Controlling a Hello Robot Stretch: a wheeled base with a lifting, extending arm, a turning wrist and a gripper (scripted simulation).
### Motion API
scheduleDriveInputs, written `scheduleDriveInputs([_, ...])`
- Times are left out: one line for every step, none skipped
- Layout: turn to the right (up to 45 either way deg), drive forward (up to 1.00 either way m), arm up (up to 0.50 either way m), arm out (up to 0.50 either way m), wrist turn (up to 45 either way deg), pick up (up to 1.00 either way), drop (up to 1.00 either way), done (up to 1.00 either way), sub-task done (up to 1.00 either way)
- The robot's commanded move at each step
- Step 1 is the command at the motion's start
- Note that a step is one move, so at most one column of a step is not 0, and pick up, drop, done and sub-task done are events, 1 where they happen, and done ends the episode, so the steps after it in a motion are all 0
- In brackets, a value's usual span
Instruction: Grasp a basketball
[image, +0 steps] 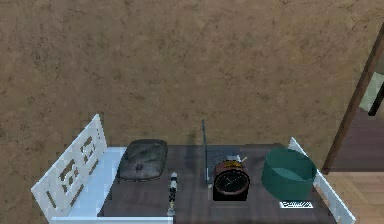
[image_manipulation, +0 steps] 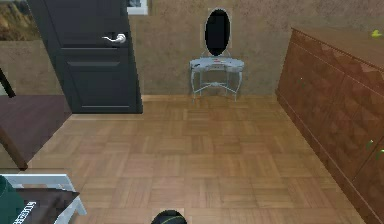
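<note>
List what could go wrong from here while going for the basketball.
Mistaken target, possibly: the round black dial-faced object and the round green bowl on the dark brown bed are the roundest shapes ahead. Collision: the bed's white end board stands close, so driving nearer may clip it.

Far below the door (image_manipulation: 85, 55) and a little to its right, a dark round lump (image_manipulation: 170, 217) pokes up from the bottom edge. It is black with a thin yellowish curved line across it. It looks like a ball on the floor, likely the basketball.
</note>
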Motion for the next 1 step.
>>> scheduleDriveInputs([0.0, 0.00, 0.00, 0.00, 45.0, 0.00, 0.00, 0.00, 0.00])
